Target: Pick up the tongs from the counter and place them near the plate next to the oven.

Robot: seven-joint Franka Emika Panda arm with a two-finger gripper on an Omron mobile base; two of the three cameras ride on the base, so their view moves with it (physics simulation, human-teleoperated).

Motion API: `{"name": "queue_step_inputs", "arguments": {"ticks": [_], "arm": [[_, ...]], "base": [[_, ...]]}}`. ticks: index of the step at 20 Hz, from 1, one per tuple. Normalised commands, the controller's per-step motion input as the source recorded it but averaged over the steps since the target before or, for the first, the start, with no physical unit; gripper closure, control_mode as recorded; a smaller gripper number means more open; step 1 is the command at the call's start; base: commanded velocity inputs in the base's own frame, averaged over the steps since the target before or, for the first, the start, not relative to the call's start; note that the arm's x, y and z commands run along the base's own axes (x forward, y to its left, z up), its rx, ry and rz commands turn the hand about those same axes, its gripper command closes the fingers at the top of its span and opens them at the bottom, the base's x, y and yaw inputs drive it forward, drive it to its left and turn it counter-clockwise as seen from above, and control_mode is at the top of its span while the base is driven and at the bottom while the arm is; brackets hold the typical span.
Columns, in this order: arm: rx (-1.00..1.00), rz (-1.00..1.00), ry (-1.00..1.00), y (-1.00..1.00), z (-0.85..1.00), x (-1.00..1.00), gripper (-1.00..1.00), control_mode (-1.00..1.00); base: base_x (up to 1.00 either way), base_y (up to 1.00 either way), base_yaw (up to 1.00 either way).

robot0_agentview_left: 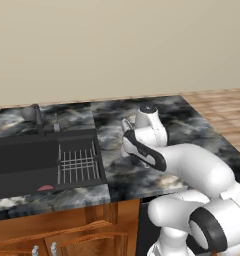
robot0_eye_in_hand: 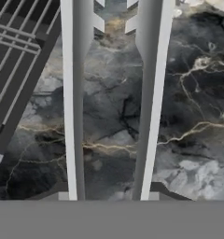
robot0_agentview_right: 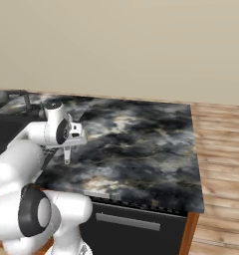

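Two slim silver-grey arms of the tongs [robot0_eye_in_hand: 74,93] run up the hand view from between my fingertips, with their toothed tips at the top. My gripper [robot0_eye_in_hand: 111,197] is shut on them. In the right base view the gripper [robot0_agentview_right: 66,149] points down with the tongs above the dark marbled counter [robot0_agentview_right: 141,144], near its left part beside the sink. The tongs hang clear of the stone. The plate and the oven are out of view.
A black sink [robot0_agentview_left: 22,160] with a wire rack [robot0_agentview_left: 79,165] and a faucet [robot0_agentview_left: 37,117] lies left of the gripper. The counter ends at the right over a wooden floor [robot0_agentview_right: 221,149]. A dark appliance front [robot0_agentview_right: 126,221] with a grey handle sits below.
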Motion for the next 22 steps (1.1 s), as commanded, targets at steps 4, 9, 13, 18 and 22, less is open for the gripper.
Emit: {"name": "queue_step_inputs", "arguments": {"ticks": [4,9,13,18,22], "arm": [[0.00,0.00,0.00,-0.19,0.74,-0.08,1.00,-1.00],[0.00,0.00,-0.01,-0.01,0.75,-0.19,1.00,-1.00],[0.00,0.03,-0.01,-0.16,0.74,-0.21,1.00,-1.00],[0.00,0.11,-0.05,-0.02,0.63,-0.29,1.00,-1.00],[0.00,0.11,-0.05,0.04,0.23,-0.16,1.00,1.00]], "base": [[0.00,0.00,0.00],[0.00,0.00,0.00],[0.00,0.00,0.00],[0.00,0.00,0.00],[-0.15,0.11,0.15]]}}
